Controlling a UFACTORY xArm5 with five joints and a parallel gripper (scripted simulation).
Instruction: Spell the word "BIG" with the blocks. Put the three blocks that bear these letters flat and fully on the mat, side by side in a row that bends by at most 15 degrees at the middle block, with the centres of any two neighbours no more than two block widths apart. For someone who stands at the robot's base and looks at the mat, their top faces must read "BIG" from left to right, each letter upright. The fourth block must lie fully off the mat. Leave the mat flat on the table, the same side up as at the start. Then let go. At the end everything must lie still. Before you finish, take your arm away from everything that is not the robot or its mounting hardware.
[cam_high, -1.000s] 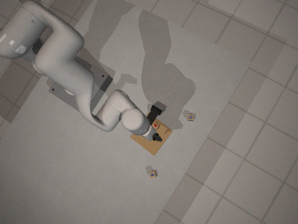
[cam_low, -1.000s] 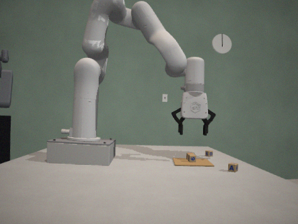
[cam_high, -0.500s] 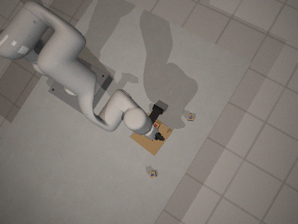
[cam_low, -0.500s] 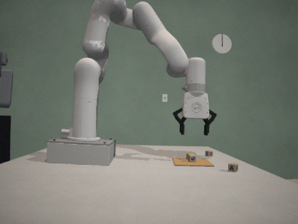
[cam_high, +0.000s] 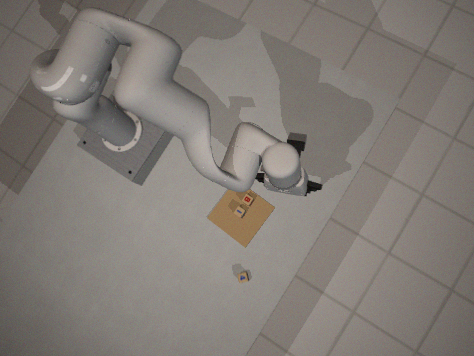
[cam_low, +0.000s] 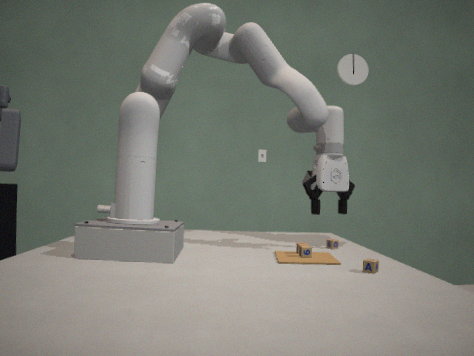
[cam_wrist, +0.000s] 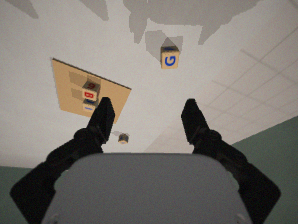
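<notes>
Green wall (cam_low: 240, 100) behind the opened, empty gripper (cam_high: 289, 183) (cam_low: 329, 207) (cam_wrist: 148, 106), well above the pale table (cam_high: 125, 260) (cam_low: 165, 305) (cam_wrist: 30, 135).

Red B (cam_high: 248, 200) (cam_wrist: 89, 94) on tan mat (cam_high: 246, 231) (cam_low: 326, 259) (cam_wrist: 65, 90).

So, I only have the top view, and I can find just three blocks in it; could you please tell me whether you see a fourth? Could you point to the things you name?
Observer: Yes, the wrist view shows a block with a blue G (cam_low: 332, 244) (cam_wrist: 170, 59), lying off the mat (cam_high: 245, 230) (cam_low: 322, 259) (cam_wrist: 65, 95).
Operator: Thank you. From above, the end effector (cam_high: 288, 182) (cam_low: 329, 212) (cam_wrist: 148, 106) mostly hides its own fingers; are they holding anything?
Observer: No, they stand wide apart with nothing between them.
Operator: And might it be down at table level?
Observer: No, the exterior view shows the fingertips hanging well above the table (cam_high: 100, 250) (cam_low: 150, 310) (cam_wrist: 30, 140).
</notes>
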